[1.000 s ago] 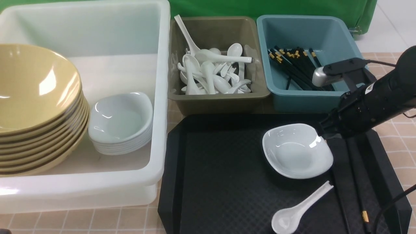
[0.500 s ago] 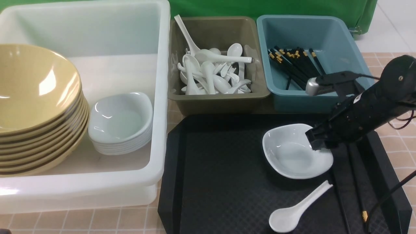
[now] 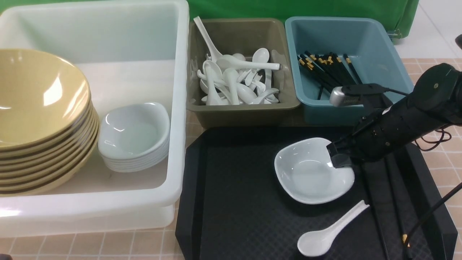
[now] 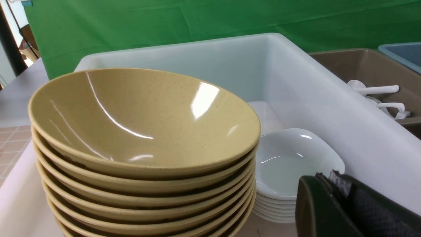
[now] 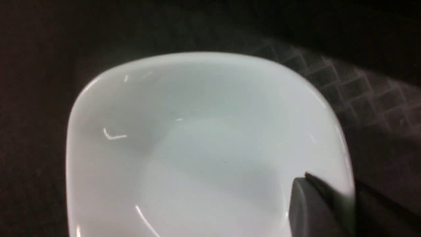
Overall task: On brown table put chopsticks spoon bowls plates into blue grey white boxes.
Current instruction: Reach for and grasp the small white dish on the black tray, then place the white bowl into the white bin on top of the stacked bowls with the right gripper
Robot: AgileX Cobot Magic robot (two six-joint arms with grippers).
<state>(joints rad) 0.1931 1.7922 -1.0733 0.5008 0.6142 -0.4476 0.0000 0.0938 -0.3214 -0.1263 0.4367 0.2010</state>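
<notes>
White spoon (image 3: 335, 227), handle toward far right, right gripper (image 3: 337, 159) pinching plate (image 3: 306, 177)

Boxes: three, namely one white tub (image 3: 178, 108), one olive-grey bin (image 3: 242, 115) and one teal-blue bin (image 3: 325, 112).
Tray: one black tray (image 3: 234, 202).
Bowls: one stack of yellow bowls (image 3: 36, 108) in the white tub, about eight rims countable.
Plates: one plate stack (image 3: 133, 137) of about seven beside the bowls, plus one loose plate (image 3: 306, 177) on the tray.
Spoons: one loose spoon (image 3: 321, 242) on the tray. The spoon heap (image 3: 234, 79) in the olive-grey bin is too tangled for an exact count.
Chopsticks: one chopstick bundle (image 3: 325, 70) in the teal-blue bin, number unreadable. At least one single chopstick (image 3: 405, 238) lies on the tray.
</notes>
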